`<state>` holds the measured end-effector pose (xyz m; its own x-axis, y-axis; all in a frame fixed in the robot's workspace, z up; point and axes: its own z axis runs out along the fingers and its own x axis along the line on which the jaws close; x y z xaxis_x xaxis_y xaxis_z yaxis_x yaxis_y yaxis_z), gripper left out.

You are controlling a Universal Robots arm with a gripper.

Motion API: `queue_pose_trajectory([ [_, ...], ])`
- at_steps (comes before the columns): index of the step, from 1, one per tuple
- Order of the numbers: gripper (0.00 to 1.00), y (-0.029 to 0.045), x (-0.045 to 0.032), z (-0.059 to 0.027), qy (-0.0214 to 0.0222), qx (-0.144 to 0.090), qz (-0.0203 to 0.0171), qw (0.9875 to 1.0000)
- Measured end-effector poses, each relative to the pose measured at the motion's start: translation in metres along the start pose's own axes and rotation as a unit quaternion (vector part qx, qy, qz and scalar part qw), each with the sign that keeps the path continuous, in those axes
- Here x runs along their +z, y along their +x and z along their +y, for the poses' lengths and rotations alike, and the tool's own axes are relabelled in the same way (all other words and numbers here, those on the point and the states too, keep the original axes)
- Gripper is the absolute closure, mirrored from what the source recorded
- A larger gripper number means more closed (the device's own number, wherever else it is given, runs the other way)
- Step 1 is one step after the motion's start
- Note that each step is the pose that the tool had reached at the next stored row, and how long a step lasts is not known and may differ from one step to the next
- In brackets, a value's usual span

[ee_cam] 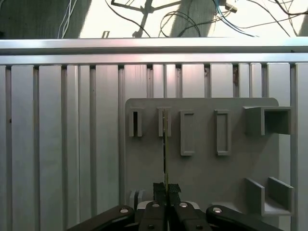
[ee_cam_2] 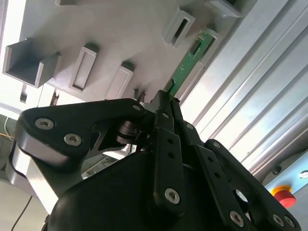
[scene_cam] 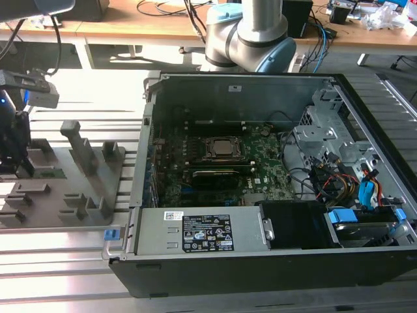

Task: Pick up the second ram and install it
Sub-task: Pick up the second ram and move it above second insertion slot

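Observation:
The second ram [ee_cam_2: 191,60] is a thin green stick standing on edge, its far end in a slot of the grey holder plate [ee_cam_2: 125,33]. In the first wrist view I see the ram [ee_cam: 164,144] edge-on as a thin line running from the slot back to my fingertips. My gripper [ee_cam: 166,188] is shut on the stick's near end, one black finger pressed on each side. In the exterior view my gripper [scene_cam: 23,163] hangs over the holder plate [scene_cam: 71,195] at that view's far left, well away from the open computer case [scene_cam: 247,85].
The holder plate carries several upright grey blocks [scene_cam: 83,153] and empty slots [ee_cam: 222,132]. It lies on a ribbed aluminium table [ee_cam: 62,144]. The case holds the green motherboard [scene_cam: 260,173] with the CPU socket [scene_cam: 225,149], a drive cage and cables [scene_cam: 345,182] at the exterior view's right.

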<state>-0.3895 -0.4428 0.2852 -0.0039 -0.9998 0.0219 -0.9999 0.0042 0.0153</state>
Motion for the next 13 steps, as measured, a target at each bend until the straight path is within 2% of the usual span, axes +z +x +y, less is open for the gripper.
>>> queue_pose_trajectory([
  [6, 0.87, -0.0006, -0.0236, 0.0004, 0.0000, 0.000, 0.0026, 1.0000],
  [9, 0.87, -0.0009, -0.0325, 0.0005, 0.0000, 0.000, 0.0039, 1.0000],
  [10, 0.87, -0.0010, -0.0379, 0.0006, 0.0000, 0.000, 0.0045, 1.0000],
  [13, 0.87, -0.0012, -0.0450, 0.0007, 0.0000, 0.000, 0.0054, 1.0000],
])
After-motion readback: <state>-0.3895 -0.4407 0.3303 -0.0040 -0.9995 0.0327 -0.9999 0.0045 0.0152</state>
